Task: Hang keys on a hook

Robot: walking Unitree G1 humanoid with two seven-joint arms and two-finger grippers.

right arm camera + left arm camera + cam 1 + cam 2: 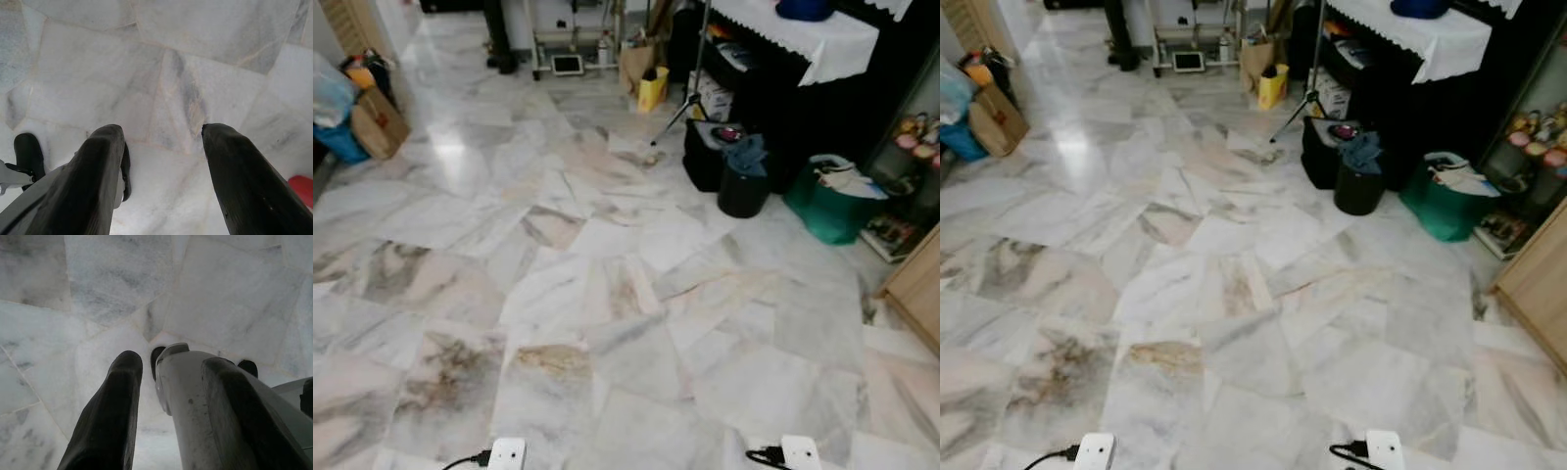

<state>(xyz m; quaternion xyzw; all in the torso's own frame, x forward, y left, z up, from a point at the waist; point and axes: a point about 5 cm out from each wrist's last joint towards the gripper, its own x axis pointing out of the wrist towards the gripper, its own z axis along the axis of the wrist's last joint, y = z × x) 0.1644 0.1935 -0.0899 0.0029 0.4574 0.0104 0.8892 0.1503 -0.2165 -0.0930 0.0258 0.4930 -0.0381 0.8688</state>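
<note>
Both arms hang low at my sides over a white and grey marble floor (pixel 607 284). In the left wrist view my left gripper (pixel 173 363) is open, its two black fingers (pixel 112 411) spread apart with nothing held; my own silver leg and black foot show beyond them. My right gripper (pixel 165 131) is also open in the right wrist view, with bare marble tile between its fingers (pixel 93 181). The white ends of my two arms (pixel 506 453) (pixel 800 451) peek in at the bottom edge of the head views.
Ahead on the right stand a black bin (pixel 742 186), a black bag (pixel 705 157), a green bag (pixel 832 206) and a dark table with a white cloth (pixel 822 39). A wooden cabinet (pixel 915 289) is close on the right. A brown paper bag sits far left.
</note>
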